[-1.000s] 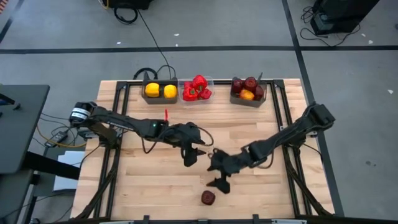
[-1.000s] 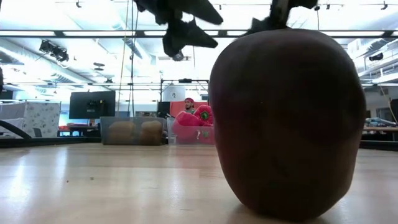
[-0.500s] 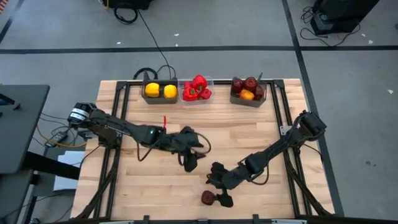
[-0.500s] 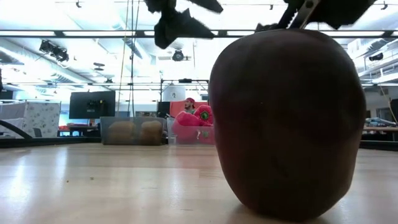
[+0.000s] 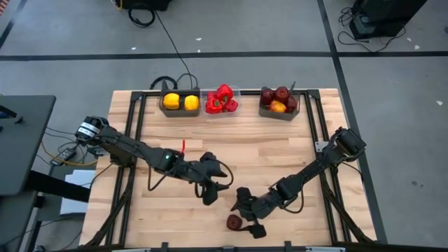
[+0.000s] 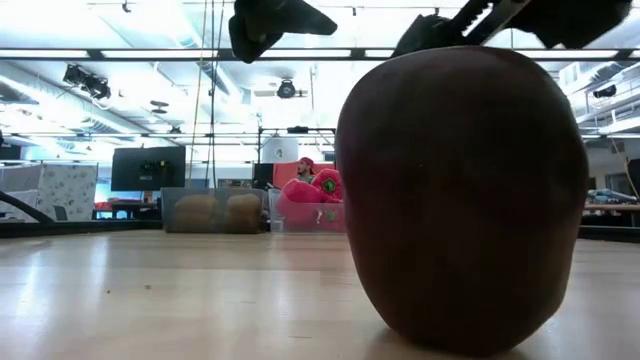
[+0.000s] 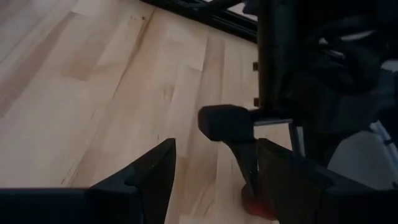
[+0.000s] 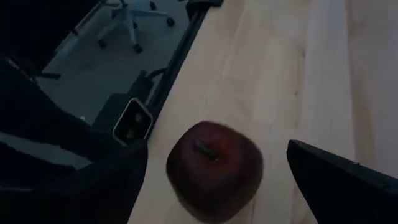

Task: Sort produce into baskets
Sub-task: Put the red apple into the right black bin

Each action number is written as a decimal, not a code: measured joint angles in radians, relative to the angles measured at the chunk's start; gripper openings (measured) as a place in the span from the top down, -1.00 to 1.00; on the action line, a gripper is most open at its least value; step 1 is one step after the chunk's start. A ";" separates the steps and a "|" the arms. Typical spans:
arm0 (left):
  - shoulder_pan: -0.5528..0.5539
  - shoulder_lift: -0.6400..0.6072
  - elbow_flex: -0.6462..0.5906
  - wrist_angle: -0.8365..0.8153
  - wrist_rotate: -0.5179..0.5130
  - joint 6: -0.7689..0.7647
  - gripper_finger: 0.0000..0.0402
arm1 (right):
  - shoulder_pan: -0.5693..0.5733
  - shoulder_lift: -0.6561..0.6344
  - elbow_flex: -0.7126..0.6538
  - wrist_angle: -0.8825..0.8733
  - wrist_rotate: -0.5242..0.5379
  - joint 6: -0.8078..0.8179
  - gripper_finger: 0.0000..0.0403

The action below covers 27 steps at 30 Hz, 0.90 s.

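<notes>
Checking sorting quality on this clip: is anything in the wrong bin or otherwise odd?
Yes. An orange-yellow piece sits among the dark red fruit in the right bin, not with the yellow peppers. One apple lies unsorted at the near edge, below the right gripper's open jaws.

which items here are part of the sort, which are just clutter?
Job: dark red apple loose on the table, right gripper open above it; three bins holding sorted produce.
Not job: left gripper waiting mid-table; black cable on the floor.
</notes>
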 joint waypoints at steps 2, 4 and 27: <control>0.000 0.000 0.000 0.001 0.001 -0.021 -0.14 | 0.001 0.000 0.000 -0.019 -0.008 0.002 -0.95; 0.001 0.000 0.000 0.006 0.001 -0.037 -0.14 | 0.001 0.000 0.000 -0.042 -0.003 0.013 -0.96; 0.004 0.005 0.000 0.073 -0.079 -0.188 -0.02 | 0.018 0.066 0.000 0.026 0.000 0.007 -0.78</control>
